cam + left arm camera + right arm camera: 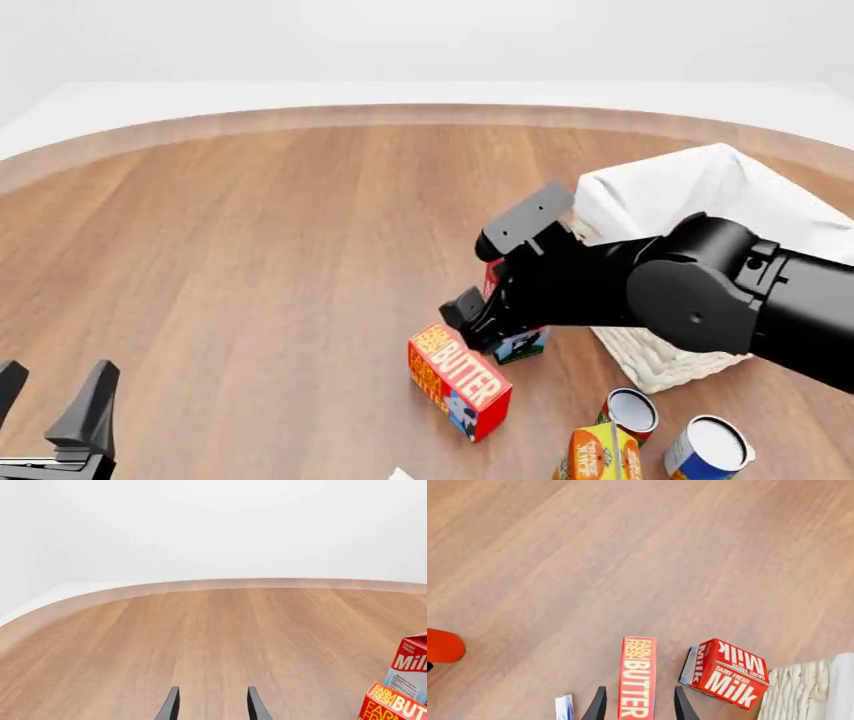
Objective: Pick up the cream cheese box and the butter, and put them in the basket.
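The butter point(458, 380) lies flat on the wooden table, an orange-and-red carton with white letters. My right gripper point(483, 322) hovers over its far end, open. In the right wrist view the butter point(638, 680) runs between the two fingers of the right gripper point(639, 689), with gaps on both sides. The whitish wicker basket point(707, 215) with its white liner stands to the right, behind the right arm. My left gripper point(51, 388) is open at the near left, over bare wood, and is empty point(212, 692). A white-and-blue sliver point(565, 707) beside the butter may be the cream cheese box; I cannot tell.
A red-and-white Milk carton point(724, 674) lies right beside the butter, next to the basket's wall point(800, 692). Two open cans point(630, 410) point(707, 448) and an orange-yellow carton point(597, 455) stand at the near right. A red rounded thing point(442, 645) shows at one edge.
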You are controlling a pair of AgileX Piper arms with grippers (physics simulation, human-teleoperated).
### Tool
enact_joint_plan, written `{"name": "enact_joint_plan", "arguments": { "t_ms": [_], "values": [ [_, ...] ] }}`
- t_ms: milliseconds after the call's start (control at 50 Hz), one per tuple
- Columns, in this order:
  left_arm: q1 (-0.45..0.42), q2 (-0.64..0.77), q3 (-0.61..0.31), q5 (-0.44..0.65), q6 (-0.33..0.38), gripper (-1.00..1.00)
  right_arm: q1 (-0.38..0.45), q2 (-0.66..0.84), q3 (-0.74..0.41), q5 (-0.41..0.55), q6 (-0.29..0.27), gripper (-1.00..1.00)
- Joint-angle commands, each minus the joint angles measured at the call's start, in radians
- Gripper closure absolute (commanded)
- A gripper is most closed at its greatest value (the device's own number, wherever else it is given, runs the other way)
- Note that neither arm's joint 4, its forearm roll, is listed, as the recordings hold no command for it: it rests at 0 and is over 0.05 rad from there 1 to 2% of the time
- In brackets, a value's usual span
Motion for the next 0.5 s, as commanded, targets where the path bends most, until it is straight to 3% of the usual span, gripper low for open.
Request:
{"name": "enact_joint_plan", "arguments": {
  "t_ms": [20, 140, 300, 380, 420, 500],
  "values": [
    [0.0, 0.0, 0.0, 0.0, 0.0, -1.0, 0.019, 0.029, 0.024, -0.033, 0.024, -1.0],
    [0.0, 0.0, 0.0, 0.0, 0.0, -1.0, 0.042, 0.042, 0.032, -0.05, 0.067, -1.0],
    [0.0, 0.0, 0.0, 0.0, 0.0, -1.0, 0.029, 0.063, 0.042, -0.078, 0.057, -1.0],
    [0.0, 0.0, 0.0, 0.0, 0.0, -1.0, 0.031, 0.066, 0.042, -0.075, 0.079, -1.0],
    [0.0, 0.0, 0.0, 0.0, 0.0, -1.0, 0.018, 0.069, 0.037, -0.07, 0.056, -1.0],
    [0.0, 0.0, 0.0, 0.0, 0.0, -1.0, 0.016, 0.1, 0.084, -0.131, 0.076, -1.0]
  ]
}}
